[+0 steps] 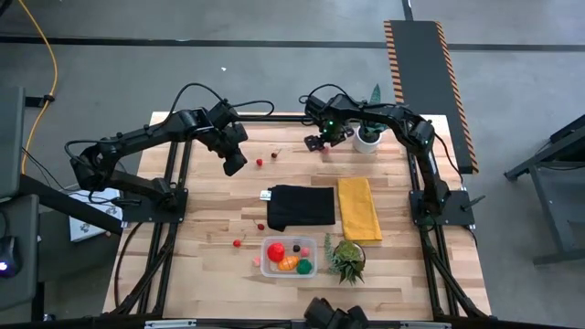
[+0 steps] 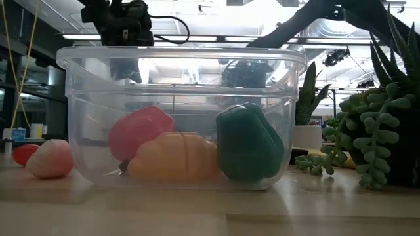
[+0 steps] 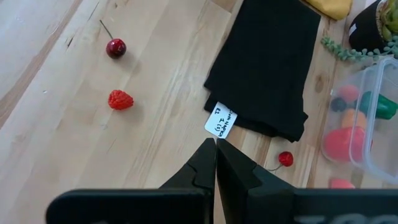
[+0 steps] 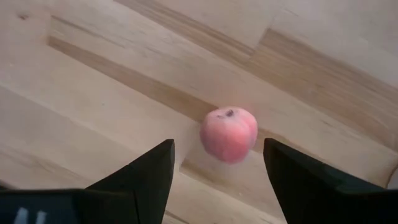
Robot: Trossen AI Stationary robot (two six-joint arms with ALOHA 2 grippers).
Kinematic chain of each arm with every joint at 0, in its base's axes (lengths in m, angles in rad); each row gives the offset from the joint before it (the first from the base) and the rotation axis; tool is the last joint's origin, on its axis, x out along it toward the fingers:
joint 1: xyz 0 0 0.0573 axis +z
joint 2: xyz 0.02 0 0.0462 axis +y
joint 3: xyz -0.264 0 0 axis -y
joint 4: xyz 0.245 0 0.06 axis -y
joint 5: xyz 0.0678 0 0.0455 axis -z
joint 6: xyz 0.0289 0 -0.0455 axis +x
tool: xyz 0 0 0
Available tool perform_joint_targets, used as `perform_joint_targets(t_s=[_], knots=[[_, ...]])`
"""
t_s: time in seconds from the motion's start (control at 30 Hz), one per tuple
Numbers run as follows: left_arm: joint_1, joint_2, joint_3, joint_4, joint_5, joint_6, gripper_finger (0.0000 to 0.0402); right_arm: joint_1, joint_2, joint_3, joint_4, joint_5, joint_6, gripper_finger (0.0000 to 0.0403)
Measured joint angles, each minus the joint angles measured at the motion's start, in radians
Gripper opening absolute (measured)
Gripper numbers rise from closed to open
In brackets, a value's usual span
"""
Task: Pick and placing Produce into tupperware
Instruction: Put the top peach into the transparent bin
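Peach: pink-red peach (image 4: 228, 133) lies on the bare wood at the far side of the table, near the white pot (image 1: 367, 140), well apart from the tub.
Tub: clear tub (image 1: 266, 259) sits at the near edge, just beside the black cloth (image 1: 301, 206); it already holds a red piece (image 2: 140, 133), an orange piece (image 2: 174, 156) and a green piece (image 2: 249, 144).
Loose produce: cherry (image 3: 115, 48) and raspberry (image 3: 120, 99) lie on the wood beyond the cloth; another cherry (image 3: 285, 158) lies near the tub.
Right gripper: right gripper (image 4: 217, 168) hovers above the peach, fingers spread wide, nothing between them, peach centred in the gap.
Left gripper: left gripper (image 3: 216, 163) waits above the table's left half, fingers closed together, empty.
Step in hand: approach for picking the peach, judged from the alignment.
Next move: lower until the fingers straddle the peach, close, lift, carry to the tub.
Risk: the round peach may roll if one finger touches first.
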Motion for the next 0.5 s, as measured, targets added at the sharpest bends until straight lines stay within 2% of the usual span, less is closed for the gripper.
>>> perform_joint_targets(t_s=[0.33,0.5], knots=[[0.0,0.0,0.0,0.0,0.0,0.0,0.0003,-0.021,0.0,0.0,0.002,-0.01,0.001,0.0236],[0.0,0.0,0.0,0.0,0.0,0.0,0.0003,-0.029,0.015,0.0,0.005,-0.051,0.0,0.0236]])
